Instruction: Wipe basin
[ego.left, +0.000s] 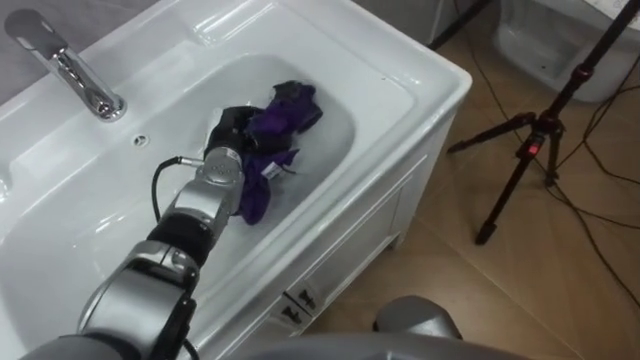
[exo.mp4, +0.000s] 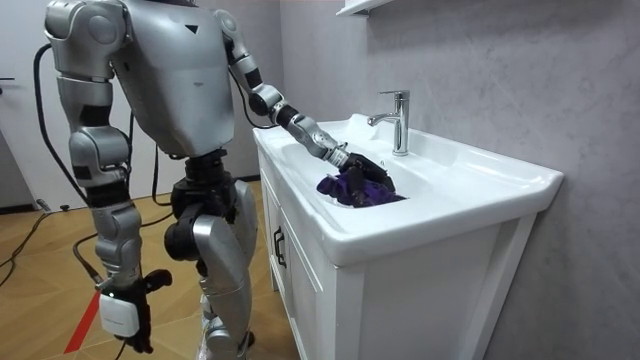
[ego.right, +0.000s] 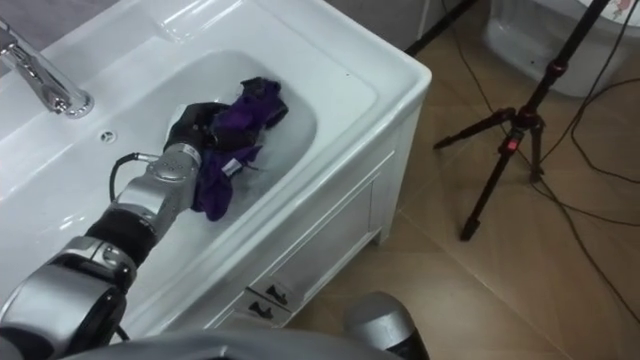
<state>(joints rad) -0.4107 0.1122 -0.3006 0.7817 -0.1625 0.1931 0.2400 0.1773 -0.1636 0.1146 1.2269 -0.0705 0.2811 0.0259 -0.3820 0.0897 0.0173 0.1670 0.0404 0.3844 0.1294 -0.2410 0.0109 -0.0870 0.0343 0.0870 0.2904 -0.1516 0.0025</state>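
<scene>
Left eye view: left hand (ego.left: 234, 128) on one cloth (ego.left: 292, 110) in one basin (ego.left: 345, 95).

The basin (ego.left: 400, 68) is a white rectangular one set into a white cabinet, its bowl smooth and shallow with rounded corners. A purple cloth (ego.left: 285, 118) lies crumpled in the bowl, toward the end away from the tap. It is bunched into folds on the bowl's floor, and one tail trails back along the near wall. The left hand (ego.left: 228, 130) grips the cloth, with part of the fabric heaped over it.
</scene>
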